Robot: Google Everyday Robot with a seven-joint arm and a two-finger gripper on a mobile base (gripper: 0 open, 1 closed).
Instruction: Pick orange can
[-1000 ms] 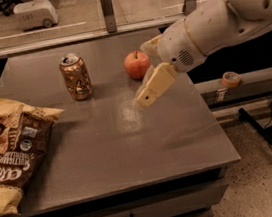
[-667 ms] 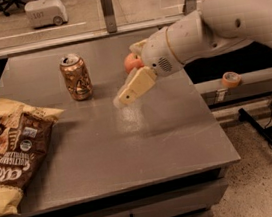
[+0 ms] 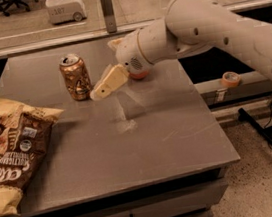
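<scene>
The orange can (image 3: pixel 75 77), orange-brown with a silver top, stands upright, the gripper (image 3: pixel 97 92) just beside it.

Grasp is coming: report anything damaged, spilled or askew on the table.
Nothing spilled. The orange can stands upright, its lower side seemingly dented. The chip bag lies crumpled at the table's left edge. The gripper sits close beside the can.

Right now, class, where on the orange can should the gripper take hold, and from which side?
Probably around the mid-body of the orange can, from its picture-right side, where the gripper hangs beside it. The can stands upright, its wall round.
</scene>
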